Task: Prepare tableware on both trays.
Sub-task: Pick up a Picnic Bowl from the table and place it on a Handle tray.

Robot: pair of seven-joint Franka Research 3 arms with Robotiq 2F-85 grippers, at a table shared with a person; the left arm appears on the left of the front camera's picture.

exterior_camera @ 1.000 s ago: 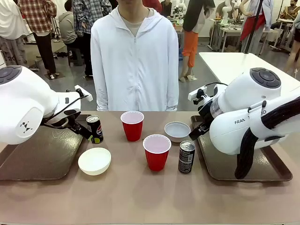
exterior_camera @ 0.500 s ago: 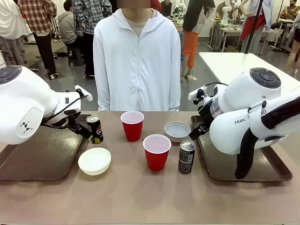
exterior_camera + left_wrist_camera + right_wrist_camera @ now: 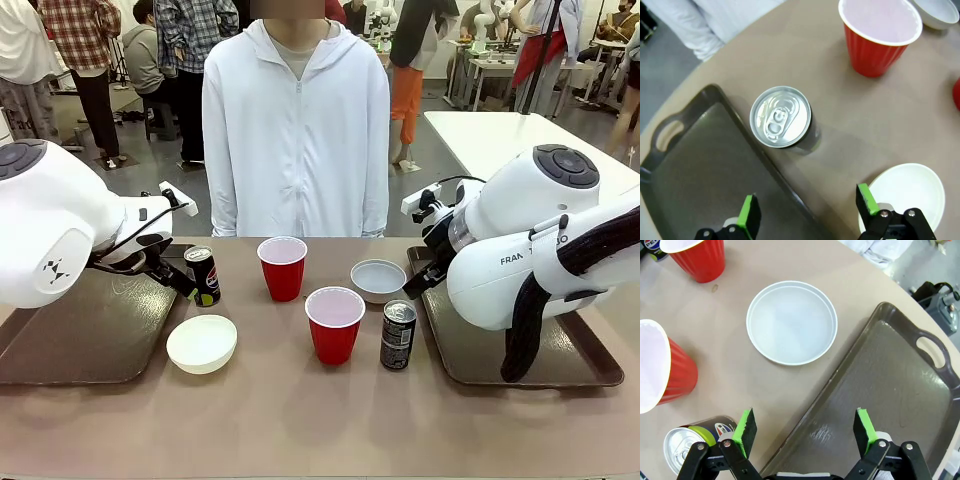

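The left gripper (image 3: 806, 200) is hovering with its jaws standing wide apart over the inner rim of the left tray (image 3: 700, 170). A dark can (image 3: 781, 123) is standing on the table (image 3: 300, 420) just beside that rim. The right gripper (image 3: 805, 417) is also gaping, above the inner rim of the right tray (image 3: 890, 390) and near the pale grey bowl (image 3: 791, 322). Between the trays, the far red cup (image 3: 283, 268), near red cup (image 3: 334, 325), cream bowl (image 3: 202, 344) and second can (image 3: 398, 335) are sitting on the table. A person (image 3: 295, 130) is standing at its far edge.
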